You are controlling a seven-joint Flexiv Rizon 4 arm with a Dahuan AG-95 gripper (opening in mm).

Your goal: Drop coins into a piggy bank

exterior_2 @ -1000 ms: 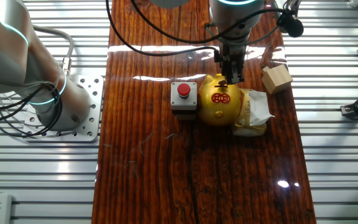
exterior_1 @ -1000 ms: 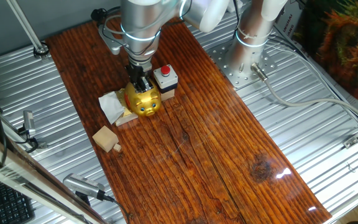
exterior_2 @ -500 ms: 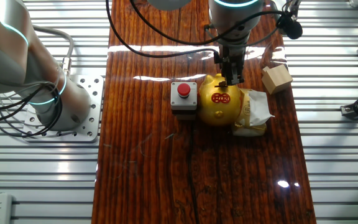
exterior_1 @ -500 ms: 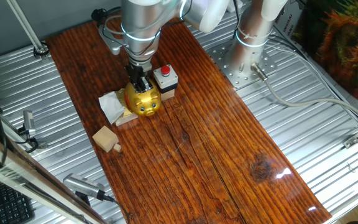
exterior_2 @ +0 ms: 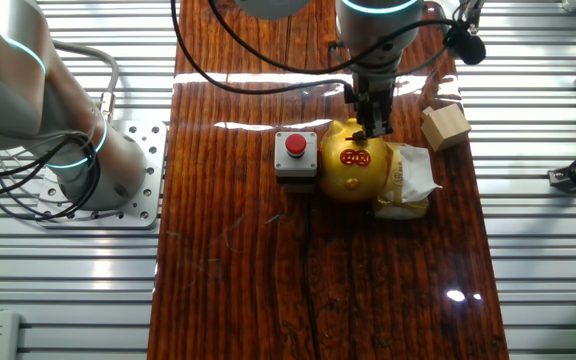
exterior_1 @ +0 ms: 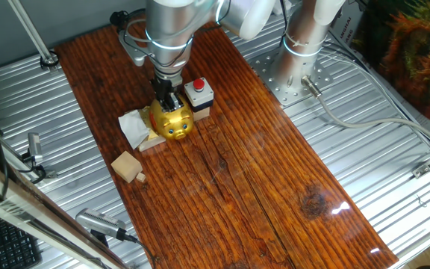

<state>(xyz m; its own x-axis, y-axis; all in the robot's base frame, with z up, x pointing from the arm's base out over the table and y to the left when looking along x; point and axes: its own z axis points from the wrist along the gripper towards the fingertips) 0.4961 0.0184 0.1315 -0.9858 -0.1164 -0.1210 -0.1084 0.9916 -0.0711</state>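
Observation:
The shiny gold piggy bank (exterior_1: 173, 123) stands on the wooden board at the back left, snout toward the front; in the other fixed view (exterior_2: 353, 166) its back shows a red mark. My gripper (exterior_1: 167, 102) points straight down and its fingertips touch the top of the pig's back, also seen in the other fixed view (exterior_2: 373, 127). The fingers stand close together, shut. No coin can be made out between them or anywhere on the board.
A white-topped box with a red button (exterior_1: 198, 92) sits right beside the pig. A crumpled white packet (exterior_1: 134, 128) lies on its other side. A light wooden block (exterior_1: 127, 166) stands nearer the front left. The arm's base (exterior_1: 297, 67) is at the back right.

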